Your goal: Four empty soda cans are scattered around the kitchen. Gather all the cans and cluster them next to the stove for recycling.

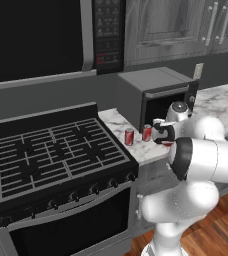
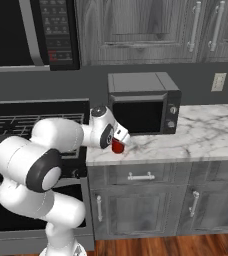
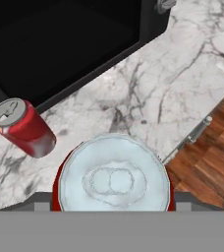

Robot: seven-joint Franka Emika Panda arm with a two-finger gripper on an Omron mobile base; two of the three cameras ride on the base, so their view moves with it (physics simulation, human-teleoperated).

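My gripper (image 3: 113,201) is shut on a red soda can (image 3: 115,179); its silver top sits right under the hand, with a grey finger (image 3: 42,202) at each side. From the base views the gripper (image 1: 163,136) (image 2: 119,143) holds this can (image 2: 117,146) low over the marble counter (image 2: 201,135), near its front edge. Whether the can touches the counter I cannot tell. Two more red cans (image 1: 129,136) (image 1: 146,132) stand upright on the counter just right of the black stove (image 1: 51,155). One of them (image 3: 23,127) shows beside the held can.
A dark boxy countertop oven (image 1: 156,95) (image 2: 143,102) stands just behind the cans. A black microwave (image 1: 41,35) hangs over the stove. Grey cabinets (image 2: 146,25) line the wall. Bare marble stretches to the right, with the wood floor (image 3: 210,147) beyond the counter's front edge.
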